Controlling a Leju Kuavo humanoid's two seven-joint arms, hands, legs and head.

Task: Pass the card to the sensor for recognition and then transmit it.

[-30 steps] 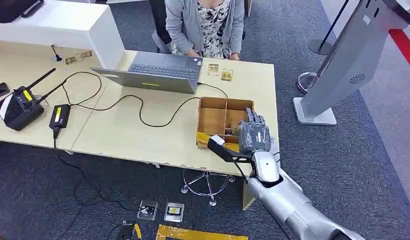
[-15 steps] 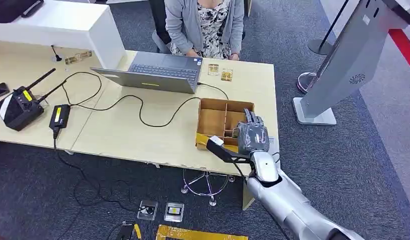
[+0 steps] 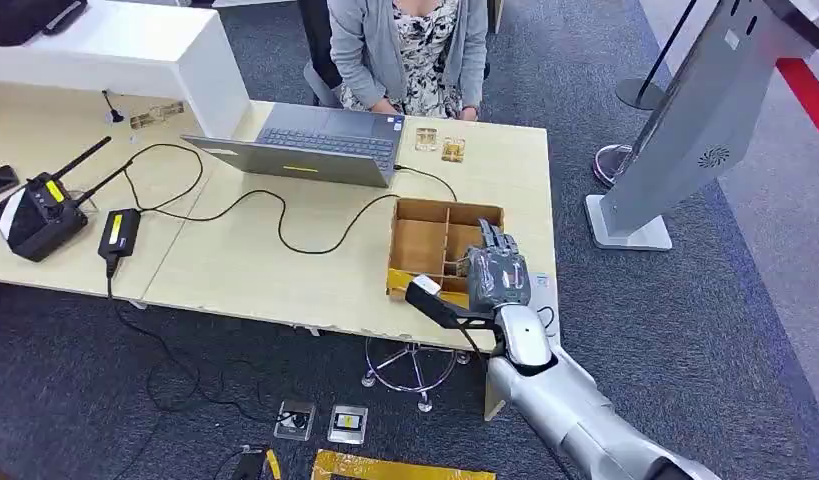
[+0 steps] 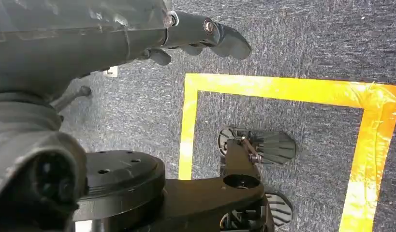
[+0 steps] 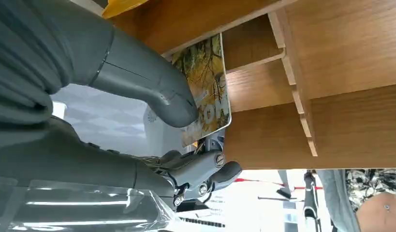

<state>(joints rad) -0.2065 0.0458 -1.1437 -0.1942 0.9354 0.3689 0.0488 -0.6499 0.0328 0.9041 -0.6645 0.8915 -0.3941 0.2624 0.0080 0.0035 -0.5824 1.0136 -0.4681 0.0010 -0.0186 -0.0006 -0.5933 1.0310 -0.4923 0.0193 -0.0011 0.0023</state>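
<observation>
Right wrist view: right robot hand (image 5: 152, 121) is pinching the card (image 5: 205, 87) between thumb and fingers, inside the wooden tray (image 5: 331, 72). Head view: robot hand (image 3: 497, 275) is reaching into the tray (image 3: 425, 245) on the desk (image 3: 285, 270). Left robot hand (image 4: 186, 38) is hanging with fingers open, holding nothing.

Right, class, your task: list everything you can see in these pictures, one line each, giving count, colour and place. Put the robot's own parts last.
Wooden box: one, brown, with dividers, near the table's right front corner.
Card: one, yellow-green picture, inside the box, held by the right hand.
Table: one, light wood.
Laptop: one, grey, open, at the far edge.
Cable: one, black, looping across the table.
Power adapter: one, black, left of the cable.
Radio unit: one, black with yellow label, far left.
Small cards: two, yellowish, right of the laptop.
Kiosk: one, white, on the carpet at right.
Person: one, grey cardigan, seated behind the table.
Floor tape: yellow, on grey carpet.
Right hand: grey, in the box.
Left hand: dark grey, above the carpet.
</observation>
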